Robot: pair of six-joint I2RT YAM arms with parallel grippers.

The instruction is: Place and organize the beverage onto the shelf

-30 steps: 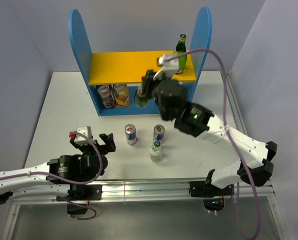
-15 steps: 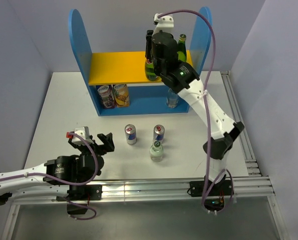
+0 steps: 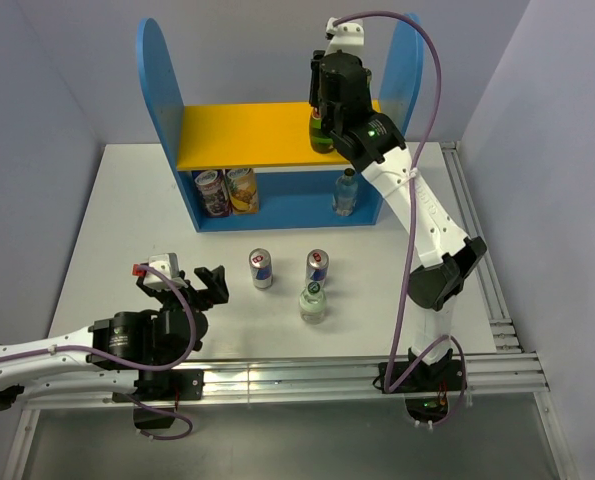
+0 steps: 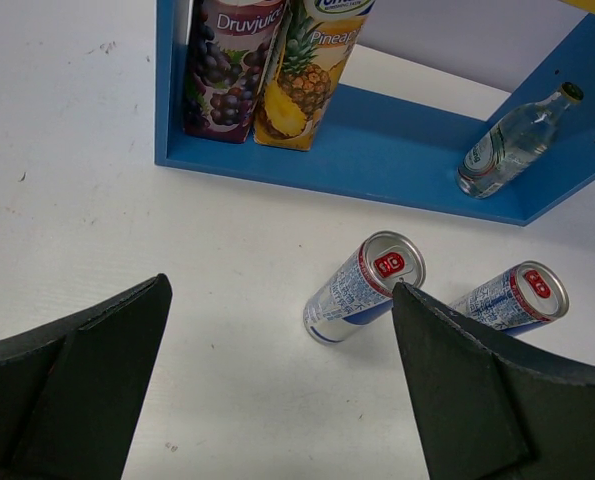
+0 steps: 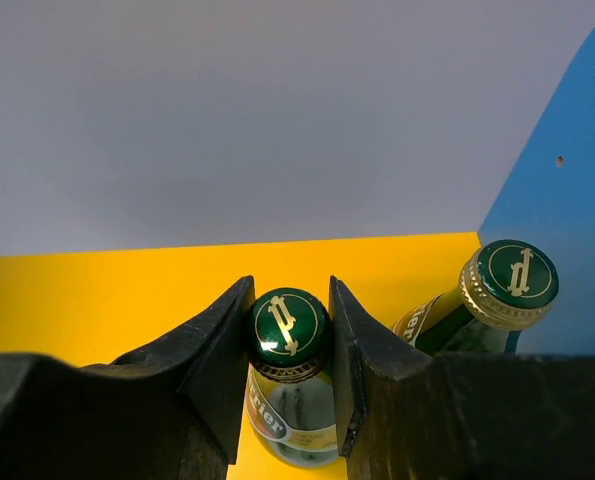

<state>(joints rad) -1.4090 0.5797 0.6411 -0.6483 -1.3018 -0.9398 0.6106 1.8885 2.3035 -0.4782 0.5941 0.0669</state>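
**Pinching a Green Bottle at the Shelf's Top Level**

Clamped by the right gripper (image 5: 288,300) just under its gold-marked cap: a green glass bottle (image 5: 292,415), upright at the yellow upper board of the shelf (image 3: 239,136), near a second green bottle (image 5: 497,280) by the right blue round-topped panel. Below, on the blue base: a clear bottle (image 3: 346,193) at right, a grape juice carton (image 4: 222,60) and a pineapple juice carton (image 4: 302,70) at left. Spread wide, holding nothing, over the white table: the left gripper (image 4: 282,290).

Between and ahead of your left jaws you see the white table (image 4: 77,200), flecked with small dark marks (image 4: 104,46); beyond your right jaws stands a plain grey wall (image 5: 277,120).
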